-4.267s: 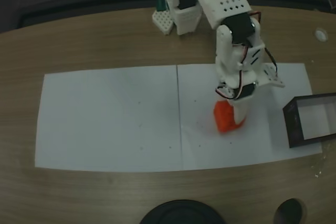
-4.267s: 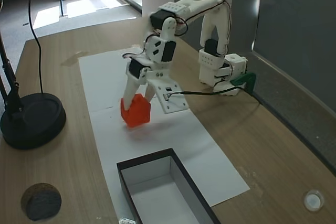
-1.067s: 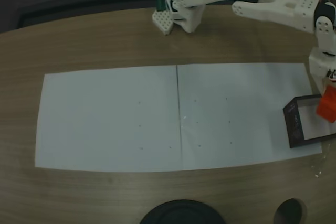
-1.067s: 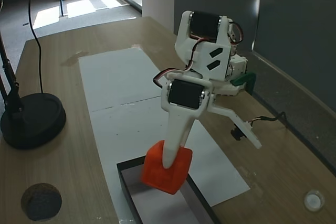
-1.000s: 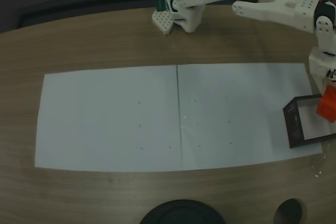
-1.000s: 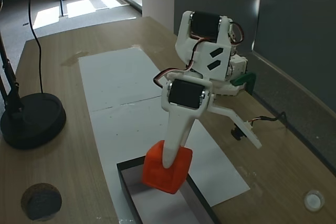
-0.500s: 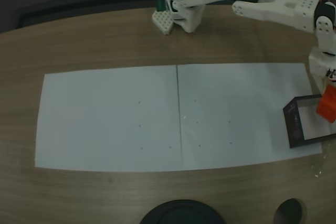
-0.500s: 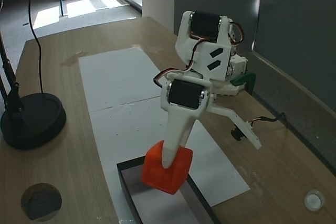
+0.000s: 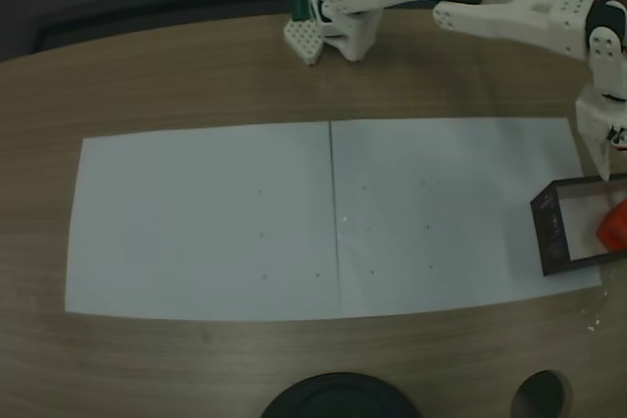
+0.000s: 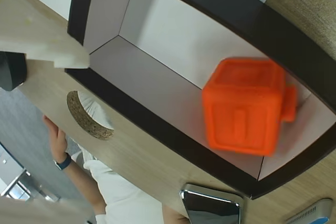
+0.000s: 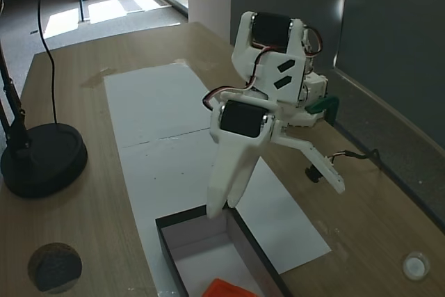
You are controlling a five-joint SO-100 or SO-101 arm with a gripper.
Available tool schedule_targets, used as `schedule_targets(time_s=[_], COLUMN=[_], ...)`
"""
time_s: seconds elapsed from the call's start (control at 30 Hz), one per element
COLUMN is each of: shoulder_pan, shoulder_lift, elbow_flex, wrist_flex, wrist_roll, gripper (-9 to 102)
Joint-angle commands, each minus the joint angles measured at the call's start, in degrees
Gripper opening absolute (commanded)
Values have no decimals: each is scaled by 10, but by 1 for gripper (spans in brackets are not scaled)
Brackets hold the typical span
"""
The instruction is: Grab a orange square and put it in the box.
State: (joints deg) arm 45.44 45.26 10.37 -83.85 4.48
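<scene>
The orange square (image 10: 244,106) lies loose on the pale floor of the black-walled box (image 10: 173,145), with its stud pointing sideways. In both fixed views it sits inside the box (image 9: 546,234), at the picture's edge: orange square (image 9: 614,227), orange square (image 11: 226,289). My gripper (image 11: 278,199) hangs open just above the box's (image 11: 164,231) far end and holds nothing. One white finger (image 11: 226,186) points down at the rim. The other is spread out to the right. In a fixed view the gripper (image 9: 605,168) is right behind the box.
White paper (image 9: 206,222) covers the middle of the wooden table. A black lamp base (image 11: 38,158) and a round hole in the table are left of the box. A person's hand (image 10: 58,142) and a phone (image 10: 212,208) lie past the box. The arm's base (image 9: 333,17) is at the back.
The gripper has opened and let go of the orange square, which dropped from between the fingers onto the box floor. The arm has moved from the paper to over the box.
</scene>
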Motion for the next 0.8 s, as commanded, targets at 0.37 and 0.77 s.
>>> schedule_targets(time_s=[0.37, 0.77], shoulder_pan=[-345, -452], shoulder_lift=[328, 638], elbow_flex=[-180, -178], wrist_flex=[-156, -156], wrist_roll=[-29, -23], gripper=[0, 0])
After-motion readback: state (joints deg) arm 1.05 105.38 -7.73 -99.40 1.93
